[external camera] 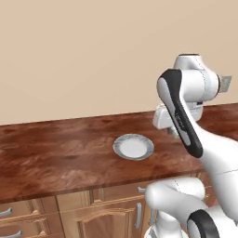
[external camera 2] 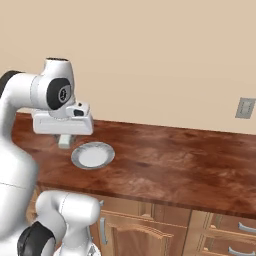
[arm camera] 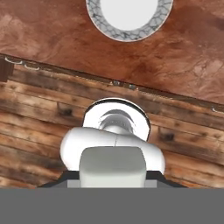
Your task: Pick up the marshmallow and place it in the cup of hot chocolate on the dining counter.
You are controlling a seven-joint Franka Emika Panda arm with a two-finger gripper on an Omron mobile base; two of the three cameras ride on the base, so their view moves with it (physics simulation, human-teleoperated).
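Clamped in the claw (arm camera: 112, 181), marshmallow (arm camera: 112, 166) hangs near plate (arm camera: 129, 19).

Plate (external camera: 133, 147) on dining counter (external camera: 56, 153), about midway between front and back edges.

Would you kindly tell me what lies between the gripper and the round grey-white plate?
Only bare reddish-brown wood counter separates gripper from plate, in the right base view.

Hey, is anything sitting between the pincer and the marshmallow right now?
Nothing visible does. The pincer is shut on what looks like the marshmallow, up above the counter near the plate.
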